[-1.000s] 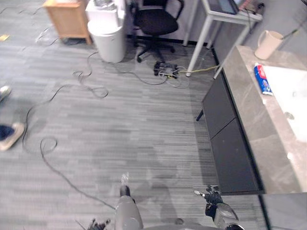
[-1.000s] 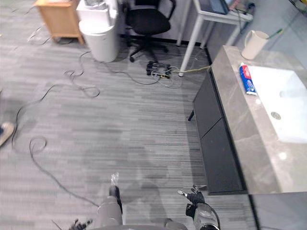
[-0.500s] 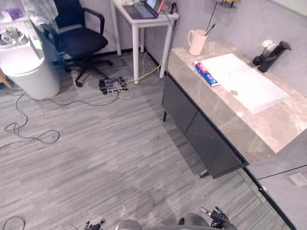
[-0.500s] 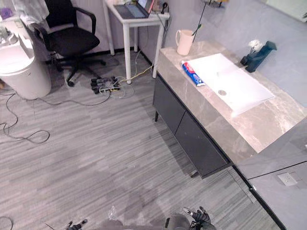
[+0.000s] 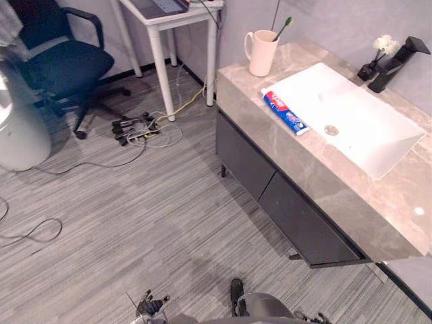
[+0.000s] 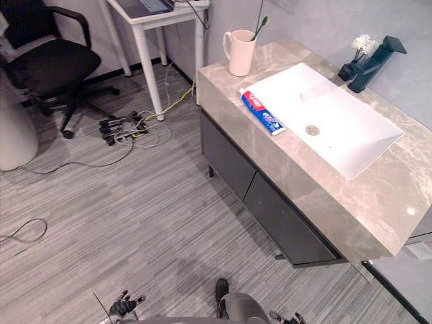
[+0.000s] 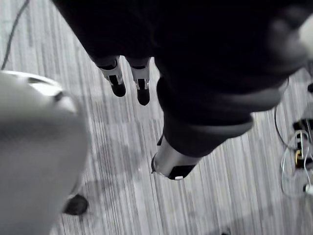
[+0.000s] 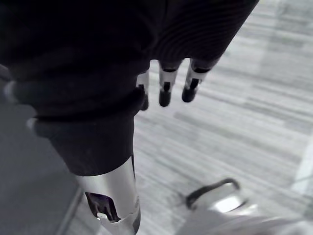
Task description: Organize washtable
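You are holding both hands low over the grey floor (image 5: 169, 202), well apart from the worktop (image 5: 337, 196). Your left hand (image 7: 128, 83) is hanging with its fingers straight, gripping nothing; your right hand (image 8: 166, 90) is hanging likewise, relaxed and empty. The toothpaste tube (image 5: 286, 113) is lying flat on the worktop, between its front edge and the white sink basin (image 5: 364, 128), just beside the basin. The cream cup (image 5: 260, 52) is standing upright at the worktop's corner nearest the white desk (image 5: 169, 13), carrying a green-headed toothbrush (image 5: 282, 27). The black faucet (image 5: 398, 61) and a small vase of white flowers (image 5: 379, 54) are standing along the back edge.
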Robot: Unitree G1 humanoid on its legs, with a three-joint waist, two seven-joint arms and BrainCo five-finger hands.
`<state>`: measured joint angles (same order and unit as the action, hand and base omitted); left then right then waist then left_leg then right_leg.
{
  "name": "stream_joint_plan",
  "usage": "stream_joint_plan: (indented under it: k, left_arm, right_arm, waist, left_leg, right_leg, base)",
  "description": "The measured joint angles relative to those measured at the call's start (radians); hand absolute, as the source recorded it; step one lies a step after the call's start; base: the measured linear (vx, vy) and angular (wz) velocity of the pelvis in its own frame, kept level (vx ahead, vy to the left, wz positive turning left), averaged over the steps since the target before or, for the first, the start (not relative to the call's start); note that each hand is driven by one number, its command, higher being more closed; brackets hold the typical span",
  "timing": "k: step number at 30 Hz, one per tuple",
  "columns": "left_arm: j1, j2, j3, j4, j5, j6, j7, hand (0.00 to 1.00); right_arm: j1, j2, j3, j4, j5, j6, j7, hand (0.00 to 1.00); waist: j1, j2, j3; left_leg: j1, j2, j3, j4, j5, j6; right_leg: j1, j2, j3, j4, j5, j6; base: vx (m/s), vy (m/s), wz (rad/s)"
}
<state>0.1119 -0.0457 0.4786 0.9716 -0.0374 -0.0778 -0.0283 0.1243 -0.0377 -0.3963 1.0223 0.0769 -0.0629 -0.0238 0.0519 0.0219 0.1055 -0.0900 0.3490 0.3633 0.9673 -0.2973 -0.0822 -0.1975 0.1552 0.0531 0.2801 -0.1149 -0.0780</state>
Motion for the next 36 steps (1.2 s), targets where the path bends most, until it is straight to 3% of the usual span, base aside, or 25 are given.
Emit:
stream_joint_plan:
  k: [2,4,6,7,8,9,10,12,13,16,17,18,19,20,21,23,25,27,30,33,36]
  left_arm:
    - [-0.002,0.011,-0.015,-0.02,-0.011,-0.008,-0.012,0.0]
    - [0.001,0.032,-0.015,-0.024,-0.035,-0.015,-0.012,0.0]
    - [0.01,0.053,-0.021,-0.011,-0.043,-0.016,-0.011,0.0]
    - [0.018,0.056,-0.038,0.003,-0.054,-0.016,-0.009,0.0]
    - [0.029,0.055,-0.049,0.016,-0.071,-0.018,-0.004,0.0]
    - [0.03,0.053,-0.048,0.022,-0.074,-0.017,-0.001,0.0]
    - [0.023,0.075,-0.05,0.042,-0.077,-0.015,0.014,0.0]
    - [0.025,0.092,-0.05,0.05,-0.08,-0.02,0.024,0.0]
    - [0.028,0.106,-0.047,0.063,-0.081,-0.016,0.033,0.0]
    - [0.038,0.106,-0.047,0.102,-0.088,-0.009,0.032,0.0]
    - [0.029,0.11,-0.049,0.104,-0.088,-0.009,0.03,0.0]
    - [0.012,0.096,-0.053,0.106,-0.085,-0.012,0.029,0.0]
    - [0.004,0.08,-0.053,0.107,-0.084,-0.012,0.029,0.0]
    - [-0.006,0.067,-0.055,0.113,-0.08,-0.012,0.029,0.0]
    - [-0.016,0.075,-0.056,0.12,-0.077,-0.012,0.029,0.0]
    - [-0.021,0.086,-0.057,0.12,-0.074,-0.011,0.028,0.0]
    - [-0.026,0.099,-0.063,0.118,-0.068,-0.013,0.028,0.0]
    - [-0.038,0.114,-0.075,0.123,-0.055,-0.012,0.028,0.0]
    - [-0.047,0.097,-0.081,0.128,-0.027,0.0,0.024,0.0]
    - [-0.056,0.038,-0.082,0.127,-0.03,0.002,0.006,0.0]
    - [-0.048,0.032,-0.078,0.12,-0.049,0.002,0.006,0.0]
  right_arm:
    - [-0.032,-0.011,0.059,-0.012,0.002,-0.007,-0.005,0.0]
    - [-0.092,-0.012,0.098,-0.016,0.003,-0.013,-0.019,0.0]
    - [-0.169,-0.012,0.1,-0.024,0.025,-0.042,-0.021,0.0]
    - [-0.182,-0.016,0.1,-0.03,0.039,-0.051,-0.022,0.0]
    - [-0.192,-0.029,0.101,-0.031,0.042,-0.063,-0.026,0.0]
    - [-0.191,-0.029,0.102,-0.028,0.041,-0.066,-0.027,0.0]
    - [-0.173,-0.025,0.133,-0.014,0.037,-0.062,-0.034,0.0]
    - [-0.144,-0.024,0.165,-0.003,0.025,-0.057,-0.036,0.0]
    - [-0.135,-0.024,0.162,0.027,0.01,-0.054,-0.037,0.0]
    - [-0.126,-0.014,0.115,0.05,0.013,-0.049,-0.039,0.0]
    - [-0.125,-0.006,0.099,0.055,0.014,-0.046,-0.039,0.0]
    - [-0.096,-0.009,0.07,0.063,0.018,-0.043,-0.041,0.0]
    - [-0.087,-0.018,0.067,0.066,0.031,-0.043,-0.042,0.0]
    - [-0.098,-0.022,0.06,0.089,0.06,-0.038,-0.039,0.0]
    - [-0.102,-0.002,0.064,0.102,0.081,-0.028,-0.031,0.0]
    - [-0.082,-0.011,0.061,0.098,0.083,-0.027,-0.021,0.0]
    - [-0.065,-0.008,0.062,0.099,0.078,-0.026,-0.016,0.0]
    - [-0.056,-0.005,0.059,0.11,0.067,-0.023,-0.014,0.0]
    - [-0.063,-0.005,0.038,0.108,0.046,-0.023,-0.012,0.0]
    - [-0.062,-0.029,-0.021,0.099,0.03,-0.021,-0.004,0.0]
    - [-0.05,-0.042,-0.031,0.102,0.028,-0.017,0.0,0.0]
  waist:
    - [0.023,-0.016,0.003]
    - [0.029,-0.042,0.006]
    - [0.053,-0.048,0.013]
    - [0.051,-0.042,0.015]
    - [0.046,-0.02,0.008]
    - [0.044,-0.024,0.011]
    - [0.037,-0.035,0.013]
    - [0.042,-0.02,0.017]
    - [0.046,-0.045,0.003]
    - [0.045,-0.032,-0.009]
    - [0.047,-0.033,-0.007]
    - [0.044,-0.022,-0.026]
    - [0.048,0.004,-0.033]
    - [0.05,0.015,-0.027]
    - [0.048,0.006,-0.02]
    - [0.04,0.01,-0.015]
    - [0.039,0.006,-0.017]
    - [0.039,-0.015,-0.013]
    - [0.017,-0.026,-0.004]
    - [0.013,0.018,0.013]
    - [0.021,0.022,0.016]
  left_leg:
    - [-0.077,-0.006,-0.054,0.084,-0.011,0.019]
    - [-0.153,-0.019,-0.072,0.041,-0.026,0.037]
    - [-0.214,-0.021,-0.095,-0.169,-0.038,0.01]
    - [-0.22,-0.022,-0.127,-0.298,-0.026,-0.01]
    - [-0.191,-0.031,-0.175,-0.537,0.101,-0.102]
    - [-0.18,-0.04,-0.155,-0.547,0.137,-0.089]
    - [-0.137,-0.075,-0.083,-0.586,0.117,-0.064]
    - [-0.098,-0.061,-0.036,-0.57,0.123,-0.052]
    - [-0.075,-0.083,-0.029,-0.546,0.122,-0.051]
    - [0.025,-0.09,0.083,-0.51,0.113,-0.034]
    - [0.005,-0.089,0.096,-0.466,0.106,-0.03]
    - [0.02,-0.115,0.105,-0.553,0.074,-0.027]
    - [0.056,-0.124,0.118,-0.636,0.068,0.002]
    - [0.123,-0.157,0.203,-0.731,0.049,0.022]
    - [0.152,-0.18,0.264,-0.746,0.049,0.024]
    - [0.192,-0.203,0.301,-0.743,0.049,0.025]
    - [0.215,-0.208,0.305,-0.752,0.048,0.025]
    - [0.225,-0.222,0.317,-0.794,0.048,0.025]
    - [0.226,-0.242,0.285,-0.833,0.047,0.024]
    - [0.246,-0.226,0.21,-0.855,0.044,0.016]
    - [0.248,-0.189,0.171,-0.799,0.027,-0.011]
  right_leg:
    - [0.081,-0.017,0.058,-0.038,-0.027,0.006]
    - [0.126,-0.058,0.133,-0.061,-0.032,0.029]
    - [0.128,-0.12,0.24,-0.06,-0.046,0.085]
    - [0.128,-0.147,0.276,-0.059,-0.058,0.11]
    - [0.124,-0.195,0.326,-0.058,-0.09,0.172]
    - [0.128,-0.206,0.336,-0.058,-0.094,0.183]
    - [0.131,-0.247,0.308,-0.078,-0.071,0.223]
    - [0.128,-0.207,0.228,-0.061,-0.029,0.187]
    - [0.134,-0.195,0.202,-0.097,0.052,0.183]
    - [0.136,-0.214,0.258,-0.137,0.202,0.186]
    - [0.129,-0.227,0.27,-0.137,0.217,0.179]
    - [0.095,-0.234,0.279,-0.136,0.225,0.182]
    - [0.079,-0.221,0.275,-0.135,0.231,0.175]
    - [0.046,-0.222,0.272,-0.127,0.234,0.174]
    - [0.024,-0.233,0.239,-0.119,0.246,0.175]
    - [0.019,-0.24,0.172,-0.119,0.254,0.164]
    - [0.017,-0.218,0.159,-0.122,0.241,0.18]
    - [-0.003,-0.184,0.143,-0.159,0.241,0.179]
    - [-0.016,-0.187,0.135,-0.174,0.185,0.173]
    - [-0.002,-0.177,0.103,-0.147,0.133,0.168]
    - [0.01,-0.16,0.066,-0.077,0.073,0.149]
  base:
    - [0.35,0.222,-0.61]
    - [0.36,0.309,-0.88]
    - [0.32,0.451,-1.36]
    - [0.29,0.558,-1.5]
    - [0.22,0.485,-0.96]
    - [0.21,0.448,-0.9]
    - [0.24,0.393,-0.69]
    - [0.24,0.333,-0.95]
    - [0.22,0.227,-1.35]
    - [0.15,0.246,-1.94]
    - [-0.03,0.19,-1.52]
    - [-0.08,0.143,-1.26]
    - [-0.07,0.185,-1.77]
    - [-0.03,0.206,-1.88]
    - [-0.03,0.189,-1.81]
    - [-0.07,0.098,-1.49]
    - [-0.02,0.002,-1.03]
    - [0.04,-0.109,-1.07]
    - [0.06,-0.153,-0.36]
    - [0.09,-0.132,0.21]
    - [0.08,-0.111,0.35]
